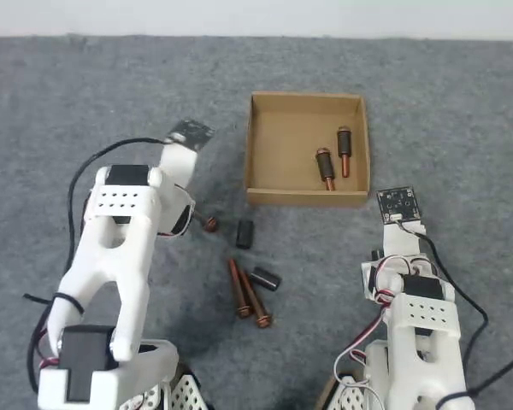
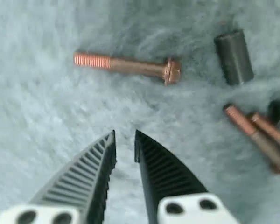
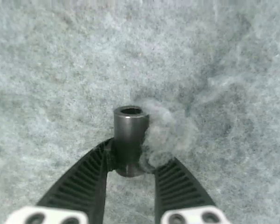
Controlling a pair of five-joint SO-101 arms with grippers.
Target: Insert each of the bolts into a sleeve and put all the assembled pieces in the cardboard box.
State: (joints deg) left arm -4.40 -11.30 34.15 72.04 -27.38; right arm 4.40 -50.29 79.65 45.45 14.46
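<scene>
My left gripper hovers over the grey carpet, open by a narrow gap with nothing between its fingers. Just beyond its tips lies a copper bolt, whose head shows beside the left arm. A dark sleeve lies close by. Two more bolts lie side by side, next to another sleeve. My right gripper is shut on an upright dark sleeve with its bore facing up. The cardboard box holds two assembled pieces.
Grey carpet covers the whole table. The right arm stands at the near right, a little in front of the box's front wall. Black cables trail from both arms' wrist cameras.
</scene>
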